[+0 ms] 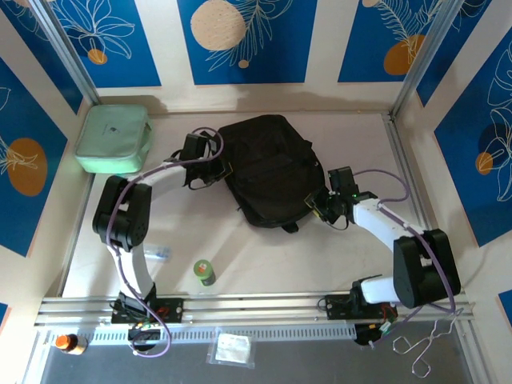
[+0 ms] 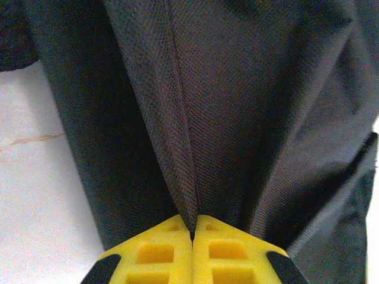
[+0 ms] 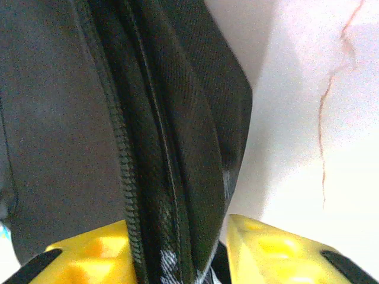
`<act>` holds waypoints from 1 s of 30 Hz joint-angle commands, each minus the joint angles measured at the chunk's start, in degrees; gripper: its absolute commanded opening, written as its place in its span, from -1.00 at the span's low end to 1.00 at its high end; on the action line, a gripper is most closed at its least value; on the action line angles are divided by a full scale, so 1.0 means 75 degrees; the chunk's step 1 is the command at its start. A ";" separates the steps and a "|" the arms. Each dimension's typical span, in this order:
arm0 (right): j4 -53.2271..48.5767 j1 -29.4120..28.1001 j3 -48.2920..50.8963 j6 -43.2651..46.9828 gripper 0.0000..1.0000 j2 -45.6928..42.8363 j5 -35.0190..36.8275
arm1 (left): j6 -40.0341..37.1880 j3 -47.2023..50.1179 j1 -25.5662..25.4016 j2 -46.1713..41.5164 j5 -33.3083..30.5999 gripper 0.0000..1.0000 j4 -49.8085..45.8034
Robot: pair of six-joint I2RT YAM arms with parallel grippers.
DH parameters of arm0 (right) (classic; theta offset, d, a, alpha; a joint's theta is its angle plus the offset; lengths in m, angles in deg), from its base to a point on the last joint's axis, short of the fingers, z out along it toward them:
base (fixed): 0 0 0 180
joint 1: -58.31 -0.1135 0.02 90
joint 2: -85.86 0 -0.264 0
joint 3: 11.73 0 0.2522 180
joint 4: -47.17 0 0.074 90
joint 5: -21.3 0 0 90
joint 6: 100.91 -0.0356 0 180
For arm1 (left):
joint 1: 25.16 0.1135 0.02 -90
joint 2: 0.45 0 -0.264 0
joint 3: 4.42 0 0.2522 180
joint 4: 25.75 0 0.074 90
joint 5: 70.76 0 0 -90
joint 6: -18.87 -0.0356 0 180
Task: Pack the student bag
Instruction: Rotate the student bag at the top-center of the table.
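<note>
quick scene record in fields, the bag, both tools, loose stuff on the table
bag: large black soft fabric backpack, lying flat, centre
left tool: shut, pinching a fold of backpack fabric
right tool: closing around the backpack's zippered edge
other items: mint green rounded-square zip case far left; small green bottle near edge

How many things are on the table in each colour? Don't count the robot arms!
Black: 1, the student bag
Green: 2, the mint case and the small green bottle
Clear: 1, a small see-through item, too blurry to name
Total: 4
</note>
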 commanded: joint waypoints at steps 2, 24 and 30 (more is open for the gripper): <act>0.0485 0.0386 -0.0539 0.0448 -0.35 0.0590 -0.0024 | -0.0092 0.0147 0.0016 -0.0656 0.0583 -1.00 0.0296; -0.1668 0.1227 -0.2053 0.1828 0.36 -0.0133 0.0715 | 0.0556 0.1138 -0.0519 -0.1275 -0.0006 -1.00 0.1869; -0.2254 0.0437 -0.1799 0.1457 0.36 -0.1155 0.0230 | 0.0556 0.1177 -0.0531 -0.1346 -0.0014 -1.00 0.1906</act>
